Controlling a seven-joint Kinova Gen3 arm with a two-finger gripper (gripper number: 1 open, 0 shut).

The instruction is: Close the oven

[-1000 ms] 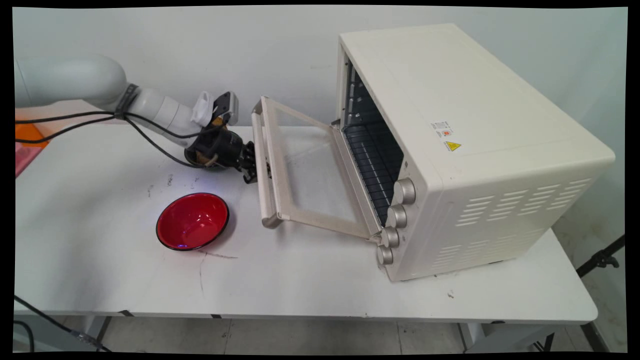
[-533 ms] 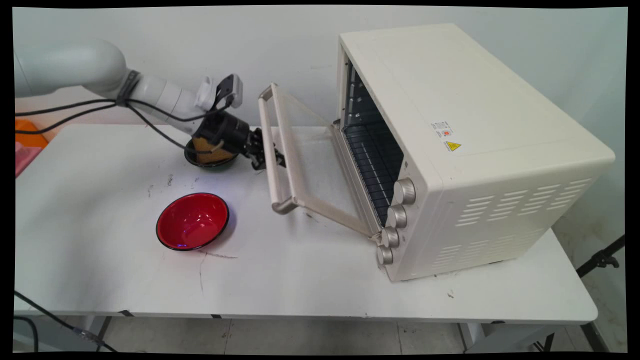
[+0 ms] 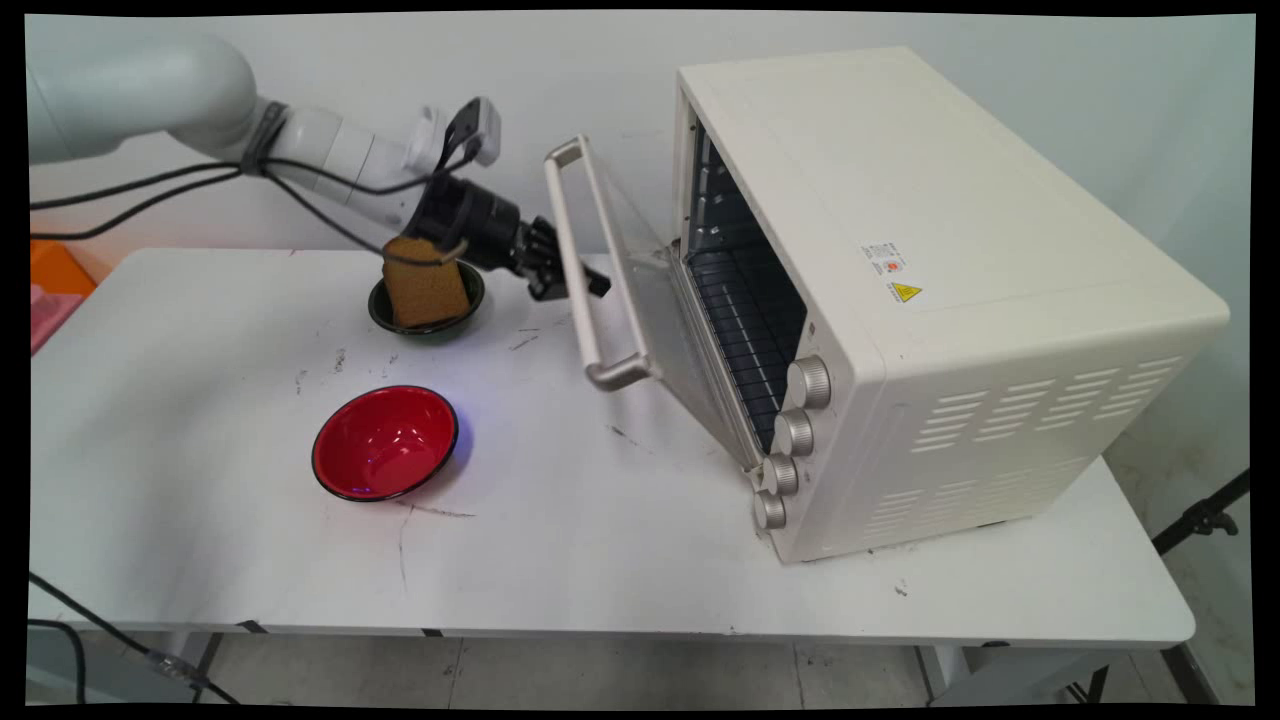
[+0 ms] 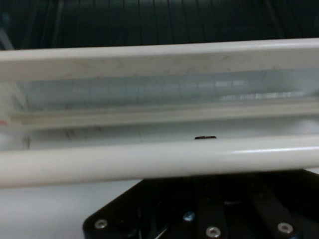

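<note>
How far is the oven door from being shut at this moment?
Done: the oven door is tilted up, roughly halfway between flat and upright. In hand: the claw sits against the door handle, on its outer side. Left: a wide gap remains between the door's top and the oven front, so it is not shut.

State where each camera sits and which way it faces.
Main view: fixed above the table's near side, looking down across at the wall; shows the arm, end effector, oven, two bowls.
Hand view: on the hand, facing the oven door; shows the black linkage.
Shared: the door handle.
</note>
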